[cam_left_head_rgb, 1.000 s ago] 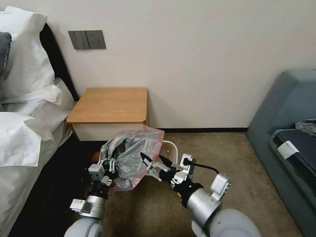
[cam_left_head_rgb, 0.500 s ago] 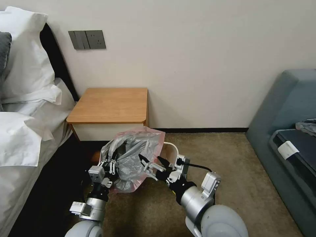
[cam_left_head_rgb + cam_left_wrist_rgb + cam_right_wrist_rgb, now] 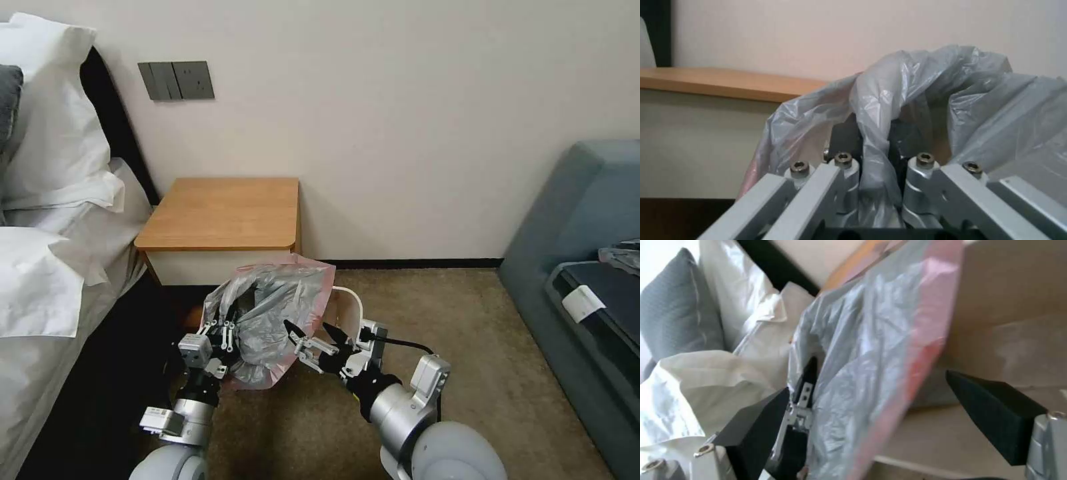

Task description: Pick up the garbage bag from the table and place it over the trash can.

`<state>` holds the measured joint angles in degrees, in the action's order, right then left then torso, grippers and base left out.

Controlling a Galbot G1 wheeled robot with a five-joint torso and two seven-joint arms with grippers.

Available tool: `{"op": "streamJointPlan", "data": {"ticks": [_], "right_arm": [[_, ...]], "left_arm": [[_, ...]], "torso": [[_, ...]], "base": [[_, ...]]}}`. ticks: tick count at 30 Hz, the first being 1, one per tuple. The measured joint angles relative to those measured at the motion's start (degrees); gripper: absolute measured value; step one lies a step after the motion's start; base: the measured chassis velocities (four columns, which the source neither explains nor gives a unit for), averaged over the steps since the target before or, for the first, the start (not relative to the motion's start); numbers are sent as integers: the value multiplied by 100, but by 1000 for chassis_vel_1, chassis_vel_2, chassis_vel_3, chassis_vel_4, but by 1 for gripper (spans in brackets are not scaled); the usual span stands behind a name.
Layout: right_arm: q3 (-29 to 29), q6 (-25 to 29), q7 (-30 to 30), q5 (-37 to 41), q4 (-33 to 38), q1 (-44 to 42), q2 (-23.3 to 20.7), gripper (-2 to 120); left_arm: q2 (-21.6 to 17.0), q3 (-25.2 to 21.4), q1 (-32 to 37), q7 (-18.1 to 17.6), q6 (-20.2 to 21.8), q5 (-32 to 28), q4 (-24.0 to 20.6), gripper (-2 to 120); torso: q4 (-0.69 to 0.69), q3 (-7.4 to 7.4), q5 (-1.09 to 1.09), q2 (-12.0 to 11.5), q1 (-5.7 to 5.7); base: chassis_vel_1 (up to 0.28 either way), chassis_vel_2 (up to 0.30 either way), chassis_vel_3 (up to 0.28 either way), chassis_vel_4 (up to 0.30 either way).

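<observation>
My left gripper point(image 3: 225, 331) clenched 1 fold of the crinkled, thin grey translucent plastic garbage bag point(image 3: 277, 310), lower centre, over the cream plastic trash can point(image 3: 347, 308). My right gripper point(image 3: 311, 331) was spread, straddling its pinkish edge. Light, limp, slippery: grip the edge.

White pillows point(image 3: 47, 107) and rumpled white bedding point(image 3: 40, 293) sit at nine to ten o'clock, with a grey cushion point(image 3: 8, 100) at the far edge against a black headboard point(image 3: 117, 127). A grey switch-and-socket panel point(image 3: 176, 81) hangs on the cream wall point(image 3: 413, 100) at eleven o'clock. A blue-grey sofa point(image 3: 580, 220) stands at three o'clock on brown carpet point(image 3: 467, 313), with a black baseboard point(image 3: 413, 263) behind.
</observation>
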<state>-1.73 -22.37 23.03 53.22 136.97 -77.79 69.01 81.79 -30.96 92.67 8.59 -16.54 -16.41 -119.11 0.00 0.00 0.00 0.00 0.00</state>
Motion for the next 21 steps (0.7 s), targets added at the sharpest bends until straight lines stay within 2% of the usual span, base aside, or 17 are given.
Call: {"op": "streamJointPlan", "data": {"ticks": [11, 13, 16, 17, 20, 21], "right_arm": [[-331, 21, -72, -69, -393, 285, 389, 92], [-335, 25, -80, -99, -400, 276, 398, 88], [-332, 86, -125, -218, -447, 254, 402, 73], [-332, 86, -125, -218, -447, 254, 402, 73], [-346, 115, -166, -311, -472, 240, 435, 59], [-346, 115, -166, -311, -472, 240, 435, 59]], "left_arm": [[16, 5, -2, 9, 23, 17, -43, 7], [20, 9, -2, 10, 24, 20, -43, 7], [33, 16, -5, 11, 27, 25, -36, 7], [33, 16, -5, 11, 27, 25, -36, 7], [36, 16, -4, 12, 28, 31, -36, 7], [36, 16, -4, 12, 28, 31, -36, 7]], "torso": [[0, 0, 0, 0, 0], [0, 0, 0, 0, 0], [0, 0, 0, 0, 0], [0, 0, 0, 0, 0], [0, 0, -1, 0, 0], [0, 0, -1, 0, 0]], "base": [[0, 0, 0, 0], [0, 0, 0, 0], [0, 0, 0, 0], [0, 0, 0, 0], [0, 0, 0, 0], [0, 0, 0, 0]]}}
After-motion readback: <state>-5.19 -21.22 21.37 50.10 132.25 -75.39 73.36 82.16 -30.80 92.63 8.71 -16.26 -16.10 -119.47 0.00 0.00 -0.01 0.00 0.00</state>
